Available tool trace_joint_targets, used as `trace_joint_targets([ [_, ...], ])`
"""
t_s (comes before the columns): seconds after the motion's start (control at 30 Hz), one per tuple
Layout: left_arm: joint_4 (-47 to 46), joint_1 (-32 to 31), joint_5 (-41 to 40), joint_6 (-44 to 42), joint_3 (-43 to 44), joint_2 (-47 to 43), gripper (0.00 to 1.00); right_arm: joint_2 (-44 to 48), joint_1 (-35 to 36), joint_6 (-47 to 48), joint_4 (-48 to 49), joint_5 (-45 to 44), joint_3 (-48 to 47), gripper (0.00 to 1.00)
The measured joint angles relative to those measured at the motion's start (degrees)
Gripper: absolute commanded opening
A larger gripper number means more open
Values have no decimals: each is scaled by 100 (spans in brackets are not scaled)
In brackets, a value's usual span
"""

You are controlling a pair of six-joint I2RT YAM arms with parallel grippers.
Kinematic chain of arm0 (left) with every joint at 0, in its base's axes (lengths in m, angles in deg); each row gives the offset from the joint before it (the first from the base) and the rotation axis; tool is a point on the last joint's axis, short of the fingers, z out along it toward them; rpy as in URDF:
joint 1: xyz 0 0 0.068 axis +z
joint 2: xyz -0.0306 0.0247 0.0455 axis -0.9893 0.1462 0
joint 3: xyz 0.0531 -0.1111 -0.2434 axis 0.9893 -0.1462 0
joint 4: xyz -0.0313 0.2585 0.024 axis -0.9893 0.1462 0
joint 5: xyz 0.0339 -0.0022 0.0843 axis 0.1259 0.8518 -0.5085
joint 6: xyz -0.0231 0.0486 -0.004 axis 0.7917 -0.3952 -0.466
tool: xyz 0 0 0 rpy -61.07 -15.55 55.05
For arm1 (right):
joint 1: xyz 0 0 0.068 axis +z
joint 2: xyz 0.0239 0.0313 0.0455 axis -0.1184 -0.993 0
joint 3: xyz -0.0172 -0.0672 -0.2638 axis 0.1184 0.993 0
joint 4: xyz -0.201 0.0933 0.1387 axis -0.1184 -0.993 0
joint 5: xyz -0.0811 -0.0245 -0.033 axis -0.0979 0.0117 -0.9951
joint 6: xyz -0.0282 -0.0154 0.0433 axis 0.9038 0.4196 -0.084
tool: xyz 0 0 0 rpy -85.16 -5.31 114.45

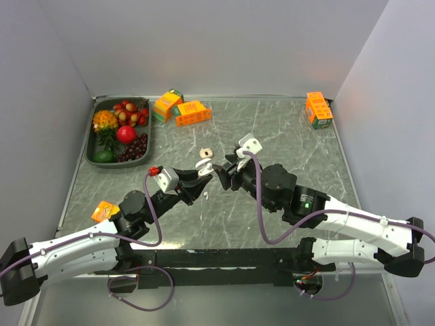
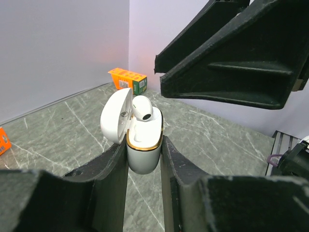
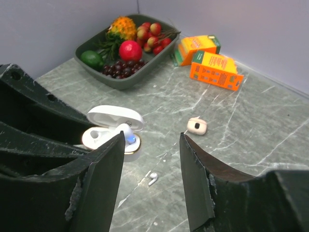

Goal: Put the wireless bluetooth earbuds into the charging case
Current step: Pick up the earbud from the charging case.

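Note:
A white charging case with a gold rim and its lid up is held above the table, my left gripper shut on its lower body. One white earbud sits in the case, its head sticking out above the rim; in the right wrist view that earbud shows a blue light. Just above and to the right of the case, my right gripper stands open with nothing between its fingers. A second earbud lies loose on the marble table below.
A small beige case lies on the table beyond the loose earbud. A dark fruit tray stands at the back left. Orange boxes sit at the back middle, the back right and the near left.

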Motion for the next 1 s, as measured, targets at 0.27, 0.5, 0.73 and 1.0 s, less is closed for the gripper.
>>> trace_joint_targets([
  [0.27,0,0,-2,2,0,0,1,-129,-42,-330,-640,433,-726,61],
  [0.5,0,0,-2,0,0,0,1,-190,-109,-658,-1034,525,-946,59],
  [0.73,0,0,-7,2,0,0,1,-264,-111,-876,-1300,481,-951,59],
  [1.0,0,0,-7,4,0,0,1,-378,-114,-1008,-1499,476,-1073,59],
])
